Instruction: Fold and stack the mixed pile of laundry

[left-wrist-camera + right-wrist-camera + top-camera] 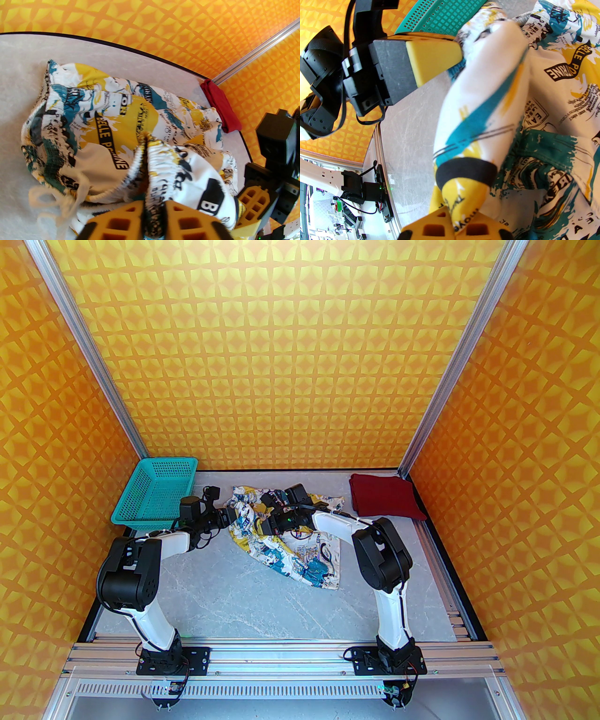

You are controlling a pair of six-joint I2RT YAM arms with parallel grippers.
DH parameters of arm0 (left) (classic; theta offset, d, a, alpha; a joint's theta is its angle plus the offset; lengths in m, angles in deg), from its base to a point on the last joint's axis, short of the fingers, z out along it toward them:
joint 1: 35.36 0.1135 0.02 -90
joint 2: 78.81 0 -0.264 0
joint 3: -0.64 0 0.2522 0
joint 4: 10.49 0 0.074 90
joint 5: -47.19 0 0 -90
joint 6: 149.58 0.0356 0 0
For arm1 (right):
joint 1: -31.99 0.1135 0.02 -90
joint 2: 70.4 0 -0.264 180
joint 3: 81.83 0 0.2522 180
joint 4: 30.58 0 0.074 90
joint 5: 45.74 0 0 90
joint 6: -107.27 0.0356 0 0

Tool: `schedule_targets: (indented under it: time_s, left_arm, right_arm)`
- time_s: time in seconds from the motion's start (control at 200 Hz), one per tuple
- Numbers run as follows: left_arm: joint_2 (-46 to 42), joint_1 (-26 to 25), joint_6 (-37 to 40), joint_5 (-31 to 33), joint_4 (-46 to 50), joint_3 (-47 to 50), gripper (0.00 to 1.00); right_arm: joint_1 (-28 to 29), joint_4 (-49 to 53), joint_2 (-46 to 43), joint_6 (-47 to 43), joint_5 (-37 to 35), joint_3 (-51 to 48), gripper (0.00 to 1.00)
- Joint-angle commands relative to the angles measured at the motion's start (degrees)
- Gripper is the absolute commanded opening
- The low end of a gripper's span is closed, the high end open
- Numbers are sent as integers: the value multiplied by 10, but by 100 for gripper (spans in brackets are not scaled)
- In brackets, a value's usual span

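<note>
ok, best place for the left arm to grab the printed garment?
The gathered elastic waistband of the printed garment, pinched edge-on from the left. It stands up as a thick ribbed ridge, unlike the slack cloth around it; the left gripper is shut across it.

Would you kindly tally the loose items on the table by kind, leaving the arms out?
Garments: 2 (dark red T-shirt, printed white garment)
Baskets: 1 (teal basket)
Total: 3
</note>
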Motion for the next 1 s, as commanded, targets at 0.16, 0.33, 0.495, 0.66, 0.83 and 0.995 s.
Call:
schedule_targets:
  time_s: [0.16,0.33,0.495,0.66,0.83,0.995]
  left_arm:
    - [-89,-5,12,-11,105,12,0]
    - [-207,-27,22,61,297,31,0]
    - [-298,-45,-32,164,477,69,0]
    - [-377,-45,-103,230,569,130,12]
    - [-501,-46,-143,233,637,167,48]
    - [-543,-46,-121,237,712,108,46]
  right_arm:
    - [-4,18,-38,5,-51,-17,11]
    - [2,30,-131,19,-117,-105,47]
    - [3,78,-230,27,-206,-197,55]
    - [3,159,-301,23,-306,-241,57]
    - [5,192,-348,26,-282,-276,59]
    - [51,196,-352,20,-304,-268,58]
